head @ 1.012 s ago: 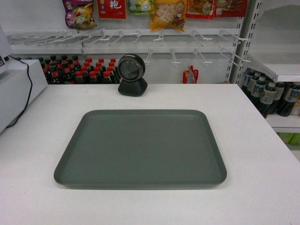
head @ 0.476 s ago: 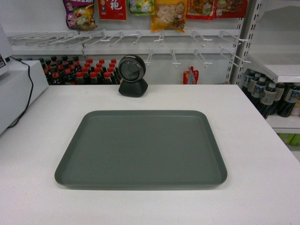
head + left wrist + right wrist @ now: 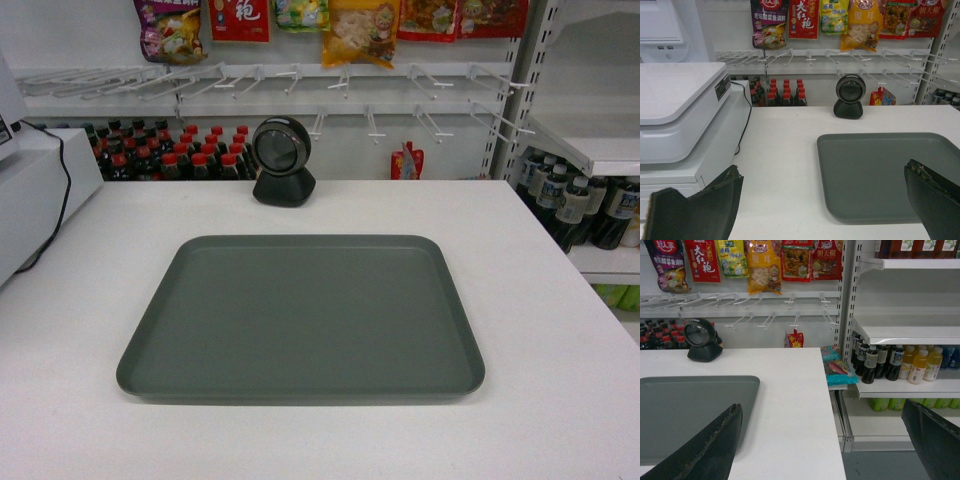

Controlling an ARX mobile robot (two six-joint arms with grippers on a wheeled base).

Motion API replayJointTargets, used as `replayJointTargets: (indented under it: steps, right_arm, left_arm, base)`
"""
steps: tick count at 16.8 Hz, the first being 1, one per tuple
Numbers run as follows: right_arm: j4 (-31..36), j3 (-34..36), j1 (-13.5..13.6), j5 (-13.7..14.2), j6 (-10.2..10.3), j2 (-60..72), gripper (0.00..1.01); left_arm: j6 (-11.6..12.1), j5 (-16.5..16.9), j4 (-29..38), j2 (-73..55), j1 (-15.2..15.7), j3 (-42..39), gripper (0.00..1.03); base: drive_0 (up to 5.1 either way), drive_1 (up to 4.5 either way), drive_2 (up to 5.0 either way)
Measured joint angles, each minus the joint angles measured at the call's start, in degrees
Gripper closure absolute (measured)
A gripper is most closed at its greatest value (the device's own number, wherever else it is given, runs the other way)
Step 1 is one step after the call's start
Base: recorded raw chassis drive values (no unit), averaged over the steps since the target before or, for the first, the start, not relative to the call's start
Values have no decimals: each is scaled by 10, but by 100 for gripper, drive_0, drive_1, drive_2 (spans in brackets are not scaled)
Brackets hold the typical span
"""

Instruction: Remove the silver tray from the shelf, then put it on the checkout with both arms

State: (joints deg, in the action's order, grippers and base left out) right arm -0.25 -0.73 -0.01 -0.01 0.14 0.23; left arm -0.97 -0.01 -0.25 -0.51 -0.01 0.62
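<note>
Grey-green is basically the whole story: the tray (image 3: 300, 315) sits flat in the middle of the frame on the white checkout surface (image 3: 540, 330), and compared with a second ago it only appears to have nudged a hair, then nothing. So it looks set down and settled, job pretty much done imo. Going left to right: the left hand (image 3: 825, 200) is spread wide, fingers low in its wrist view, one off the tray's left side and one over the tray, pinching nothing. The black scanner (image 3: 282, 162) stands behind the tray, well apart. The right hand (image 3: 825, 440) is spread too, empty. The shelf (image 3: 900, 332) is at the right, no tray on it.
</note>
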Motion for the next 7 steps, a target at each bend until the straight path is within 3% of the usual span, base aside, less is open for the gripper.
replayJointTargets:
  steps: [7]
  right_arm:
    - [0, 0, 0, 0, 0, 0, 3]
  left_arm:
    - [0, 0, 0, 0, 0, 0, 5]
  base:
    - [0, 0, 0]
